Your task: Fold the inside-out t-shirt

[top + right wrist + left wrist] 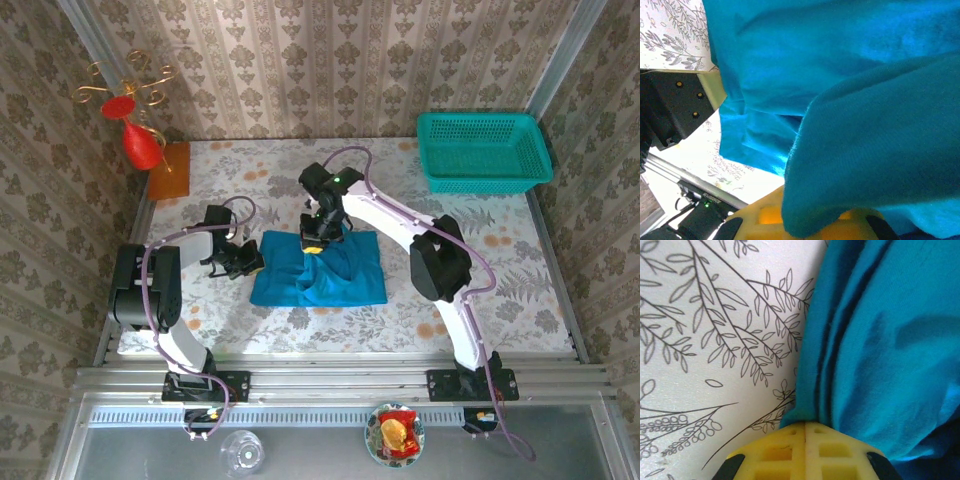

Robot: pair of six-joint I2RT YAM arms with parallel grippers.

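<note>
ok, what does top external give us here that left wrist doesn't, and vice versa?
Top external: the whole t-shirt outline, the teal basket at the far right corner, and the right gripper at the shirt's far edge. Left wrist: the left gripper close up, yellow fingertips shut together on the shirt's edge folds. Both: the blue cloth and the patterned table.

On my right wrist feed the inside-out t-shirt [850, 65] takes up most of the picture, bright blue and rumpled. A thick fold of it hangs down over the yellow jaws of the right gripper [771, 216], which are closed, their tips hidden under the cloth. At the left edge I see a black housing [675, 107] with small brass-coloured screws, the leaf-printed worktop [670, 35] behind it, and a green light [705, 204] low down.
</note>
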